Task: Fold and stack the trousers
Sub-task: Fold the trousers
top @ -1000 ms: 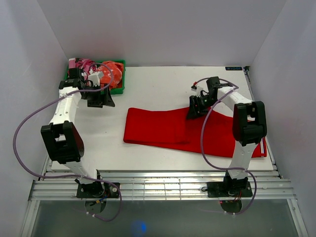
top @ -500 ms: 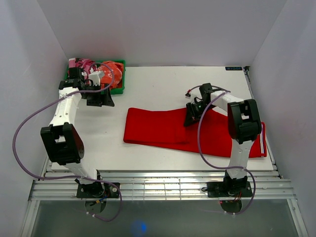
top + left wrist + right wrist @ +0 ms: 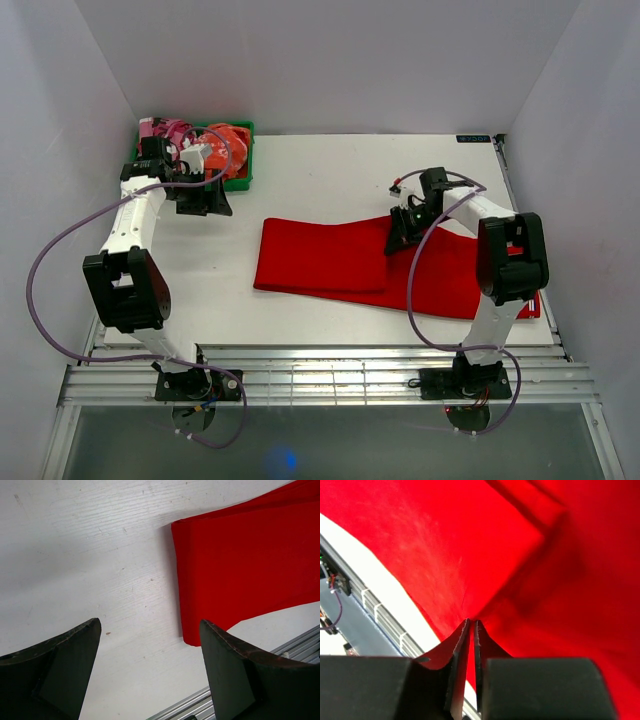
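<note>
At folded-over end, right pincer [image 3: 471, 622] clamps trousers [image 3: 445, 540]

Both arms, left arm [image 3: 132, 228] and right arm [image 3: 490, 320], use white link shells between black joint housings. A lilac cable [image 3: 30, 275] runs in a loose loop from each black base [image 3: 185, 383] to the wrist. The left gripper [image 3: 149, 625] and right gripper [image 3: 472, 622] carry matt black wedge-shaped fingers [image 3: 60, 670] tapering to thin tips.
</note>
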{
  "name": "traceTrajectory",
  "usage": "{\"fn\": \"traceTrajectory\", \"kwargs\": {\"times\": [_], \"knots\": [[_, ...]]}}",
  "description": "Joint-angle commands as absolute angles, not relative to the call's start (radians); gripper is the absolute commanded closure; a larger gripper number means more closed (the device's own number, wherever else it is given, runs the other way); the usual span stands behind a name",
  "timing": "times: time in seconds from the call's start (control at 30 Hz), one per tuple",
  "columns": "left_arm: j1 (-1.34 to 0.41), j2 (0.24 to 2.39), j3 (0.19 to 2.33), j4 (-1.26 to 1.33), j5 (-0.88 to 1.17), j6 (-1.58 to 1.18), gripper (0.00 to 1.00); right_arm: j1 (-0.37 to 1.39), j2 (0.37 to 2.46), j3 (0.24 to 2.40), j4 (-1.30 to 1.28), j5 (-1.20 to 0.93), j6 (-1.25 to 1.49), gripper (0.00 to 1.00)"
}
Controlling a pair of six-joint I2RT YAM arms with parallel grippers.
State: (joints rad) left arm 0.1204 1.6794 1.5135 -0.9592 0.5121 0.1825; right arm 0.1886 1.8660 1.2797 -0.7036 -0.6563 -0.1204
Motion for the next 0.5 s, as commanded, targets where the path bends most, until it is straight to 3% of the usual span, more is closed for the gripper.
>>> {"fn": "traceTrajectory", "kwargs": {"times": [0.0,0.1,0.13,0.47], "knots": [[0.12,1.677,1.513,-0.942,0.52,0.179,0.11,0.172,1.908,1.288,-0.712,-0.641,-0.137,0.85],[0.12,1.684,1.514,-0.943,0.518,0.17,0.11,0.172,1.966,1.324,-0.724,-0.655,-0.127,0.51],[0.121,1.686,1.513,-0.943,0.518,0.17,0.11,0.172,1.986,1.331,-0.726,-0.663,-0.126,0.48],[0.12,1.68,1.503,-0.943,0.486,0.167,0.1,0.178,2.063,1.368,-0.725,-0.718,-0.11,0.44]]}}
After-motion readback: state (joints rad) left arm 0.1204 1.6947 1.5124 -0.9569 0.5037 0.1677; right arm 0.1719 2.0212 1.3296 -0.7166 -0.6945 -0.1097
